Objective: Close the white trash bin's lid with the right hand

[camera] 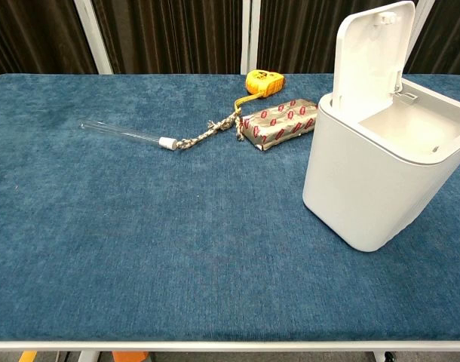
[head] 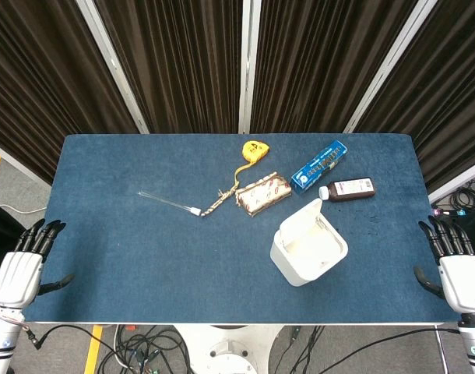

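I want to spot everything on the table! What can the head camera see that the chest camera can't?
Only the head view shows the left hand, the right hand, the blue box and the dark bottle. Only the chest view shows the bin's lid standing upright from the side. Both show the white trash bin, yellow tape measure, glass tube and wrapped packet.

Around the white trash bin [head: 307,251], the blue tabletop [head: 144,257] lies bare on its near, left and right sides, while behind its upright lid [camera: 372,56] a dark bottle [head: 348,189], a blue box [head: 318,167] and a wrapped packet [head: 262,193] crowd close, perhaps touching.
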Available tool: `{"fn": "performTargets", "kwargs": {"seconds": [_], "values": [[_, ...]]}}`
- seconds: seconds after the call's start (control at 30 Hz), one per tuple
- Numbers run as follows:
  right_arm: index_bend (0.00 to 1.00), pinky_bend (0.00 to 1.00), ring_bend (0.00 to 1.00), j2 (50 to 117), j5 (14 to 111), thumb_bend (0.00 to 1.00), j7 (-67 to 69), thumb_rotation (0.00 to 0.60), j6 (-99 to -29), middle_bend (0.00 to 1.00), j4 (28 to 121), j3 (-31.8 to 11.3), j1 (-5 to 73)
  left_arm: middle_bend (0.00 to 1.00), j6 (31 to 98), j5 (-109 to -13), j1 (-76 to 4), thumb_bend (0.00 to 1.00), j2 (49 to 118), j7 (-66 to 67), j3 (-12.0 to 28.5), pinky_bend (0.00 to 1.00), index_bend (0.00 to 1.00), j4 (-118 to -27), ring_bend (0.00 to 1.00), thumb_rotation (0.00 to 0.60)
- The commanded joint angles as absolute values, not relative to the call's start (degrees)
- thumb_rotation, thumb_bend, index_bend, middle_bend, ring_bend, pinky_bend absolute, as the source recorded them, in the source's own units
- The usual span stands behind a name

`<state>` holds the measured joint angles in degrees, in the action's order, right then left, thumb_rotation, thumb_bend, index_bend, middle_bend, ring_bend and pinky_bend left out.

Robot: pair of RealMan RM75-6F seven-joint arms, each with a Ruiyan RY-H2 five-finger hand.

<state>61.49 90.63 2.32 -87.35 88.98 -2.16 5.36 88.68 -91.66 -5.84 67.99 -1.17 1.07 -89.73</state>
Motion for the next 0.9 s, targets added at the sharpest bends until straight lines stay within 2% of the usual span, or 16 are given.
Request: {"fn": "performTargets", "kwargs": {"seconds": [0.03,0.33,0.4,0.53,0.6,0.67,0.9], "values": [[0.00,0.00,0.00,61.48,91.01,0.22,2.09,0.600,-86.97,0.00,89.15,-1.99,5.58,0.11,88.61,-91.70,-5.80,0.00,68.04,-1.09,0.94,0.15,0.11,-89.65,0.02,0.600],[0.00,0.00,0.00,58.39,93.77,0.23,1.77,0.600,-85.83,0.00,93.97,-2.54,7.72,0.11,87.87,-91.66,-6.24,0.00,68.26,-0.79,1.01,0.15,0.11,-89.61,0.02,0.600],[0.00,0.00,0.00,57.08,95.00,0.32,1.16,0.600,-85.41,0.00,95.98,-2.89,8.70,0.11,87.79,-91.78,-6.31,0.00,68.19,-0.70,0.97,0.15,0.11,-89.49,0.02,0.600],[0.00,0.00,0.00,54.00,97.46,0.80,-0.73,0.600,-83.04,0.00,101.24,-3.98,11.71,0.11,87.85,-91.53,-6.21,0.00,68.38,-1.12,1.00,0.15,0.11,-89.14,0.02,0.600],[0.00,0.00,0.00,52.62,97.76,0.95,-0.75,0.600,-80.50,0.00,104.27,-4.52,13.68,0.11,87.95,-91.47,-6.12,0.00,68.50,-1.27,0.98,0.15,0.11,-88.96,0.02,0.600],[0.00,0.00,0.00,51.52,97.79,1.00,-0.80,0.600,-78.02,0.00,106.74,-5.26,15.68,0.11,87.93,-91.39,-6.09,0.00,68.59,-1.43,0.96,0.15,0.10,-88.74,0.02,0.600],[0.00,0.00,0.00,49.06,93.43,1.00,-4.98,0.600,-67.03,0.00,114.48,-9.67,24.19,0.11,87.54,-91.20,-6.14,0.00,68.52,-1.63,0.86,0.15,0.11,-88.62,0.02,0.600]]}}
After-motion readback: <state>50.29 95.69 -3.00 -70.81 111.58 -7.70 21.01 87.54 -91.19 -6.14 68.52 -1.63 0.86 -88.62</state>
